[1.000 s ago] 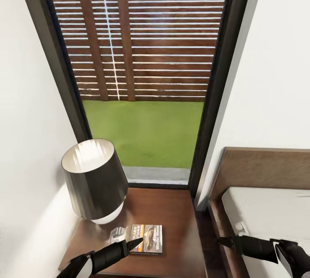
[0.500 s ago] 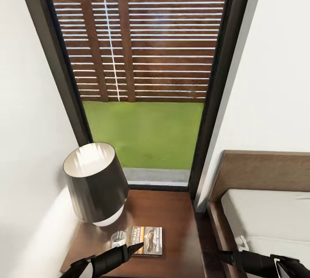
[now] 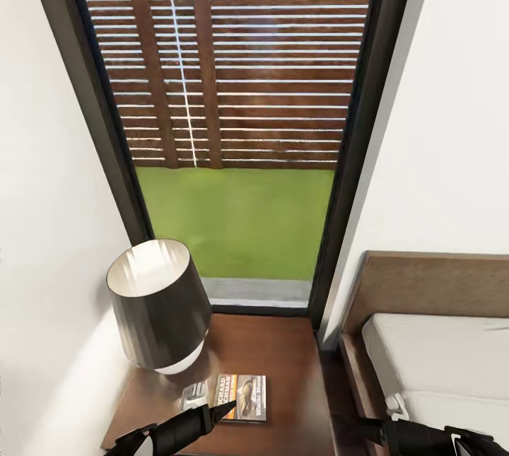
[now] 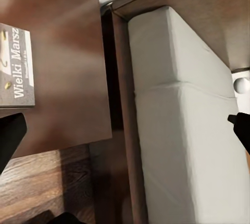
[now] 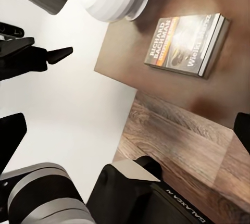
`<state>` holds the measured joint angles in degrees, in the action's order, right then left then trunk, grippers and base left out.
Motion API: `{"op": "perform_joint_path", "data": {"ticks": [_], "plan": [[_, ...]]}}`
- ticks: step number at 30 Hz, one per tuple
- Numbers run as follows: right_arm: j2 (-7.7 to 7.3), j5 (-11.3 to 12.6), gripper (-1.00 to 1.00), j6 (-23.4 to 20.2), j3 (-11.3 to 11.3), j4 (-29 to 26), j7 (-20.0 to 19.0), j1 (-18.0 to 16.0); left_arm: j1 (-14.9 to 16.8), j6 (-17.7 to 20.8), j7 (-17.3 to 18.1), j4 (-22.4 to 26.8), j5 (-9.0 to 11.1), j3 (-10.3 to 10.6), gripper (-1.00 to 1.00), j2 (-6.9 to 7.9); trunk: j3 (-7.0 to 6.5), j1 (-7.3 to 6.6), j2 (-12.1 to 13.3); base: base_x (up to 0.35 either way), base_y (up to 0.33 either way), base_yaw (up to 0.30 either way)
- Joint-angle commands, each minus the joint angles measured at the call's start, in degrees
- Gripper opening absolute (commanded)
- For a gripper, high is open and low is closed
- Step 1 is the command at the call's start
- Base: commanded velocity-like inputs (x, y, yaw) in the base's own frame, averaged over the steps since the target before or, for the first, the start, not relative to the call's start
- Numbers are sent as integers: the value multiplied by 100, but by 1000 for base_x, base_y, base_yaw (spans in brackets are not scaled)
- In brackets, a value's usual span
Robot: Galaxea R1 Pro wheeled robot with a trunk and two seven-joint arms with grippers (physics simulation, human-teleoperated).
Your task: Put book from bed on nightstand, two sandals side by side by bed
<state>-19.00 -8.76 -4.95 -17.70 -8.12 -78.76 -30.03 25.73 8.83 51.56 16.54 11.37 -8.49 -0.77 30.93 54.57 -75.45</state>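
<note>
Item 1: my left end effector [image 3: 215,413]. The fingers stand wide apart with nothing between them. In the head view its tip lies at the near left corner of the book [image 3: 242,397]. I cannot tell whether it touches the book.

Item 2: my right end effector [image 3: 375,431]. The fingers are spread wide and hold nothing. It sits low at the near edge of the bed [image 3: 438,357], over the dark wooden frame beside the mattress.

Item 3: the book. It is a white and orange paperback with a dark central picture. It lies flat and cover up on the nightstand counter [image 3: 283,364], toward the near edge.

Item 4: the lamp [image 3: 159,307]. It has a dark shade over a rounded white base. It stands on the same counter at the far left corner, near the book but apart from it.

Item 5: the nightstand counter. It is dark brown and glossy, set between the white wall [image 3: 42,230] and the bed, with a narrow gap on the bed side.

Item 6: the bed. It has a pale mattress, a brown frame and a flat headboard [image 3: 431,286].

Item 7: wood-plank floor [image 5: 177,140] below the counter.

Item 8: a tall black-framed window [image 3: 353,124] behind the counter. It shows grass and a slatted fence [image 3: 240,74].
</note>
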Motion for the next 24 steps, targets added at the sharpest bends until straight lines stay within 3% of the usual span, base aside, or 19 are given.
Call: {"op": "perform_joint_path", "data": {"ticks": [1, 6, 13, 15, 20, 24], "plan": [[2, -52, 100, -52, -49, -3, -25, -3, 2, 60, 21, 0, 24, -21, 100, -2, -13, -23, 39, 0, 0, 0], [2, -53, 100, -46, -49, 138, 18, -3, 2, 56, 20, -22, 25, -21, 100, -2, -103, -133, 239, 0, 0, 0], [6, -63, 100, -39, -49, 427, 413, -3, 2, 49, 16, -83, 13, -19, 100, -2, -228, -286, 520, 0, 0, 0], [6, -67, 100, 94, -49, 549, 464, -3, 2, 49, 9, -87, -75, -15, 100, -4, -264, -330, 600, 0, 0, 0], [8, -73, 100, 563, -49, 915, 500, -3, 2, -67, -408, -344, -581, -18, 100, -73, -354, -440, 801, 0, 0, 0], [7, -67, 100, 592, -49, 947, 502, 1, 2, -435, -470, -636, -624, -20, 100, -80, -426, -528, 961, 0, 0, 0]]}}
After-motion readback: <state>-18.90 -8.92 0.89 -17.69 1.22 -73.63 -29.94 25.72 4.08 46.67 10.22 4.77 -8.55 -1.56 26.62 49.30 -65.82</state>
